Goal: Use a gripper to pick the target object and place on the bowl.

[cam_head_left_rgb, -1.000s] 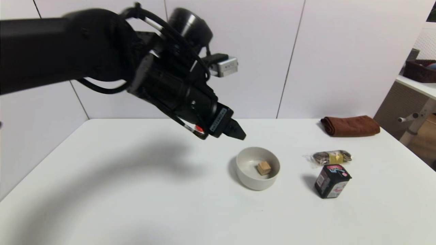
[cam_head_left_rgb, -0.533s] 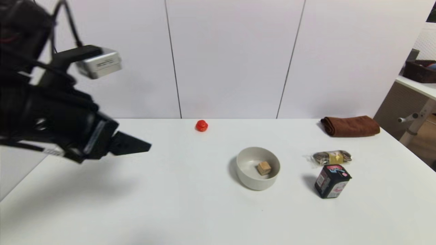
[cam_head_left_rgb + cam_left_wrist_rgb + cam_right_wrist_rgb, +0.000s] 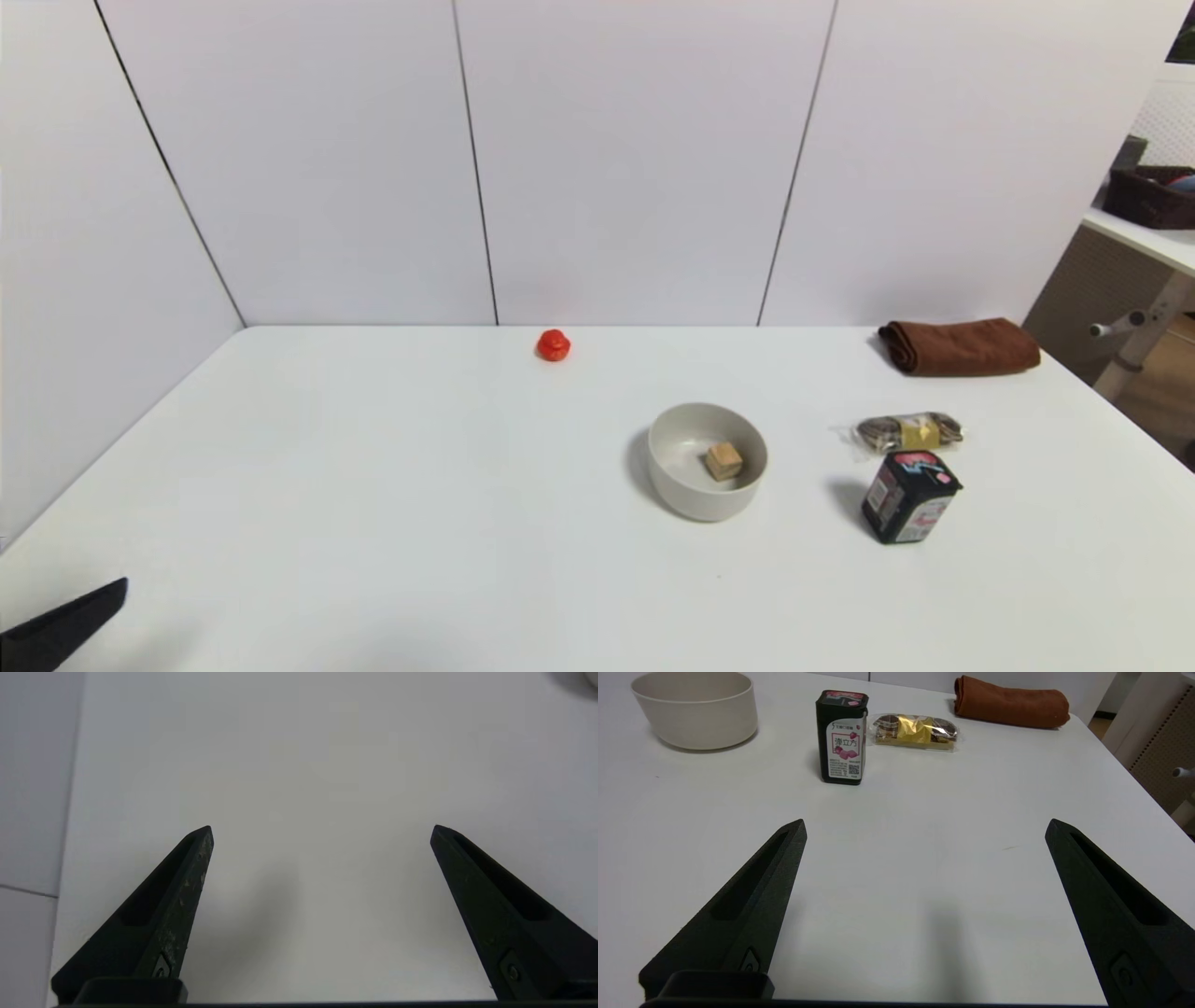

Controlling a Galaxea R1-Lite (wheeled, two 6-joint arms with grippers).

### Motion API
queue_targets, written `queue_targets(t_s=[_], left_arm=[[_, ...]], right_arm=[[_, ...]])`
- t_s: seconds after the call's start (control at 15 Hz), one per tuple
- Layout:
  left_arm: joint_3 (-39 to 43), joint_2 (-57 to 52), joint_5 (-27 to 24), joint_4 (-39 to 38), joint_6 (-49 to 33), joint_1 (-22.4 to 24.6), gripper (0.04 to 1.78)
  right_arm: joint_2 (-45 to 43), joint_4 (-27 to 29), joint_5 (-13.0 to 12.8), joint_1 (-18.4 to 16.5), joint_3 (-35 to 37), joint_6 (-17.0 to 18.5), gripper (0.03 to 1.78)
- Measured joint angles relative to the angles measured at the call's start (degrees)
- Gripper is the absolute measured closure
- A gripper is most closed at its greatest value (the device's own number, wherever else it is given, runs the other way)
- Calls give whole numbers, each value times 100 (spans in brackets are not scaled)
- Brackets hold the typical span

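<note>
Left gripper point(image 3: 321, 830), right gripper point(image 3: 924, 828): matte black tapered fingers, recessed slots, small base screws; scuffed pale flecks

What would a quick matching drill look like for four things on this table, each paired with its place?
Things:
1. cube
2. red ball
3. towel
4. black box

Places:
A. far right corner of the table
B. standing to the right of the bowl
C. inside the bowl
D. by the back edge, near the wall

Pairs: 1-C, 2-D, 3-A, 4-B
</note>
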Motion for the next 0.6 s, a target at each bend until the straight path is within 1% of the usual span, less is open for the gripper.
queue_targets(t_s=[0.13,0.27,0.4,0.47,0.53,0.6], left_arm=[[538,-763,-71,-571,195,561,14],[830,-1387,-177,-813,319,928,13],[1124,-1877,-210,-931,518,1078,13],[1318,-2035,-217,-1108,779,1107,13],[1467,-2136,-221,-1235,964,1085,13],[1565,-2216,-217,-1306,1003,929,13]], right_arm=[[0,-2,2,0,0,-2,4],[0,2,2,0,0,-2,4],[0,2,2,0,0,0,4],[0,0,2,0,0,0,4],[0,0,0,0,0,-2,4],[0,0,0,0,0,-2,4]])
